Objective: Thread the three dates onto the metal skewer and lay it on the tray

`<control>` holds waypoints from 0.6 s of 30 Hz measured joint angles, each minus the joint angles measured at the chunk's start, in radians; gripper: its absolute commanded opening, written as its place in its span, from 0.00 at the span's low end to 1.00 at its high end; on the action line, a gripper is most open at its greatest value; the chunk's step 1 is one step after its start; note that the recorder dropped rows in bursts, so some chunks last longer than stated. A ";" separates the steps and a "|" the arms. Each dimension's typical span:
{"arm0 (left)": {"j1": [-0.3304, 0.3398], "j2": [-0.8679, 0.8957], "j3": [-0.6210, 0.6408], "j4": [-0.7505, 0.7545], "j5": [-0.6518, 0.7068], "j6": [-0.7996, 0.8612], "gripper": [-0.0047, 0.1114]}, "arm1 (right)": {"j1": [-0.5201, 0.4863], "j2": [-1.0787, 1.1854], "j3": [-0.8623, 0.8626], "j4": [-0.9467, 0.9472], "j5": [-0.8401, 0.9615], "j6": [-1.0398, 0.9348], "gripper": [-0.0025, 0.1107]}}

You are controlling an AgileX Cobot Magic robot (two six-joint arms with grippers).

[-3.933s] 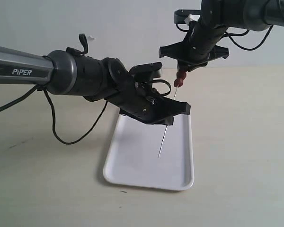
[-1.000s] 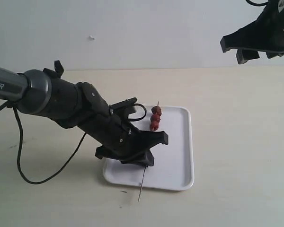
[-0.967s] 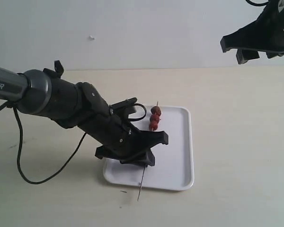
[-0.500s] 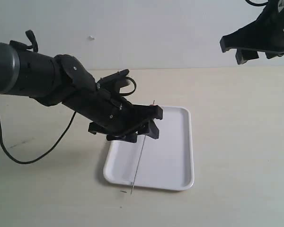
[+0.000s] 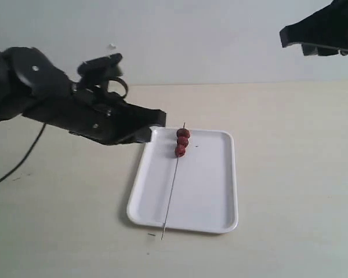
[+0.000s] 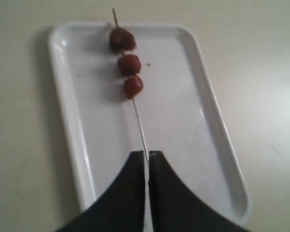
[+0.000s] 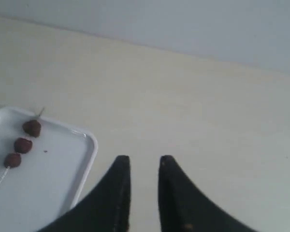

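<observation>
The skewer [image 5: 171,185] is seen laid lengthwise on the tray [image 5: 220,174], with both ends reaching just past the short rims and the bare end projecting over the counter [image 5: 290,174]. The three dates [image 5: 181,142] are threaded one after another near the far end and rest close together on the tray floor. The left gripper [image 6: 146,155] is held above the counter just beside the tray's far left corner. It is open by no more than a slit and nothing is gripped in it. The right gripper [image 7: 144,162] is raised well apart on the other side, narrowly parted and empty.

The task appears to be as good as done.

The rod is judged to be light, stiff and smooth, so it could be expected to roll or swivel in a pinch. The weight is thought to sit toward the fruit end. Should it need shifting, it would best be taken on the bare metal just below the lowest date. The dates look soft and wrinkled, and they could be split or pushed along the rod if squeezed directly.
</observation>
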 measured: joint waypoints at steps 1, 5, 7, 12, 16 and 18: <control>0.005 -0.035 0.031 0.005 -0.025 0.004 0.04 | 0.000 -0.032 0.015 0.010 -0.017 0.000 0.02; 0.014 -0.250 0.215 0.021 -0.212 0.013 0.04 | 0.000 -0.160 0.108 0.100 -0.116 -0.011 0.02; 0.012 -0.370 0.323 0.021 -0.300 0.013 0.04 | 0.004 -0.225 0.183 0.139 -0.189 -0.033 0.02; 0.011 -0.705 0.554 0.031 -0.454 0.016 0.04 | 0.049 -0.405 0.425 0.170 -0.442 -0.061 0.02; 0.011 -0.962 0.673 0.035 -0.492 0.028 0.04 | 0.084 -0.538 0.624 0.173 -0.658 -0.063 0.02; 0.011 -1.086 0.718 0.035 -0.494 0.044 0.04 | 0.092 -0.587 0.705 0.173 -0.733 -0.065 0.02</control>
